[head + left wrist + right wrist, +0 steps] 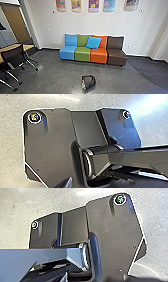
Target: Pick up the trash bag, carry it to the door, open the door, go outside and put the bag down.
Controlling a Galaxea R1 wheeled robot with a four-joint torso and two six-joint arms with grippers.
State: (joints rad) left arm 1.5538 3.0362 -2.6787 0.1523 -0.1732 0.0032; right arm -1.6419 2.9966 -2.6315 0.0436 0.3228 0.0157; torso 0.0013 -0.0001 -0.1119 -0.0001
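Head view has the trash bag on the floor, well out from the couch. Can't tell if either claw is open or closed. My worry: driving in too close bumps it, or a shallow pinch lets it slip.

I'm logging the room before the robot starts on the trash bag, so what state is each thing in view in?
Trash bag: on the floor, not lifted
Blue cushion: tilted, propped against the seat backs
Four seats: side by side in a row
Mesh-backed chair: upright, beside the table
Brown door: looks shut
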